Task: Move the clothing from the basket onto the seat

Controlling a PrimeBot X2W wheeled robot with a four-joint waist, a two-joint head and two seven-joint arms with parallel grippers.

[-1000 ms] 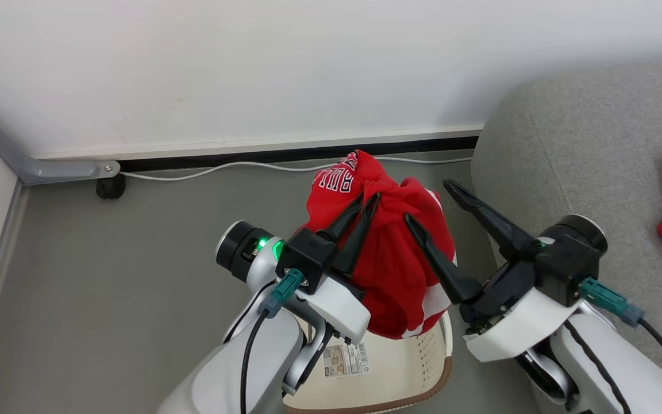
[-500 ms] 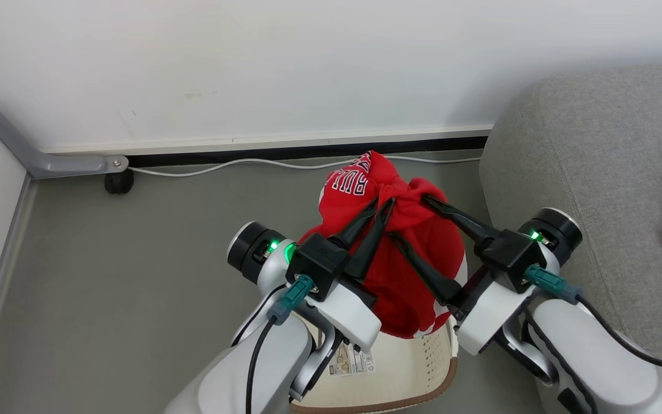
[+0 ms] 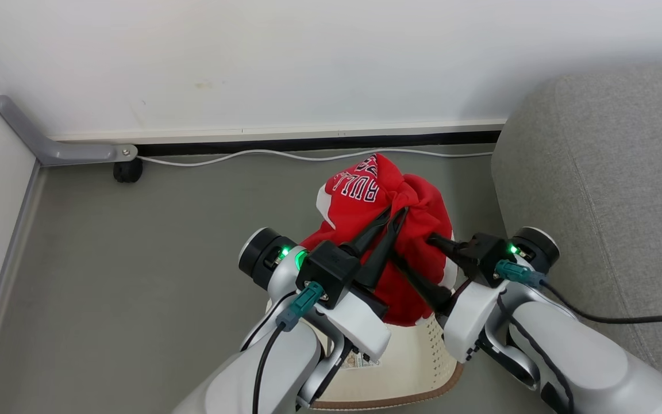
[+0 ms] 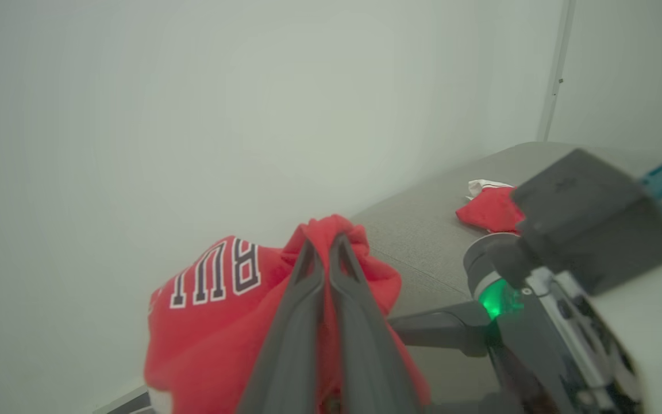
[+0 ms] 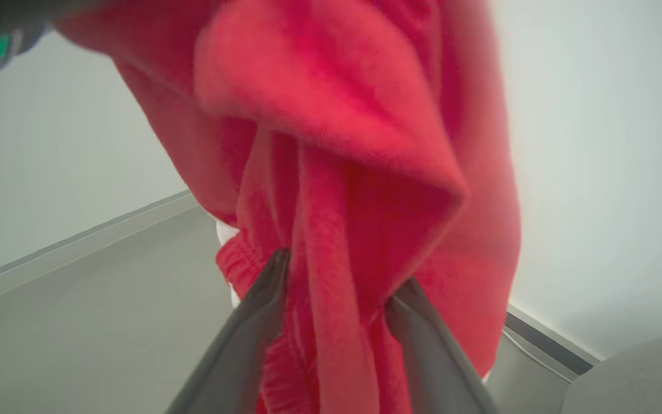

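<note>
A bright red piece of clothing (image 3: 377, 195) with white lettering hangs bunched above the cream basket (image 3: 423, 368). My left gripper (image 3: 397, 211) is shut on its top fold, fingertips pinched together in the left wrist view (image 4: 324, 241). From the right, my right gripper (image 3: 412, 248) reaches into the same bundle. Its fingers stand apart with a hanging fold of the clothing (image 5: 354, 115) between them (image 5: 339, 270). The grey seat (image 3: 595, 172) lies to the right, with another red garment (image 4: 489, 210) on it.
A white cable (image 3: 250, 155) runs along the foot of the white wall. A grey bracket with a black caster (image 3: 127, 171) sits in the left corner. A paper label (image 3: 360, 361) lies inside the basket. Grey floor spreads to the left.
The camera has shifted. My right gripper has moved down at the clothing, and its fingers now straddle a fold. The left gripper keeps its hold.
</note>
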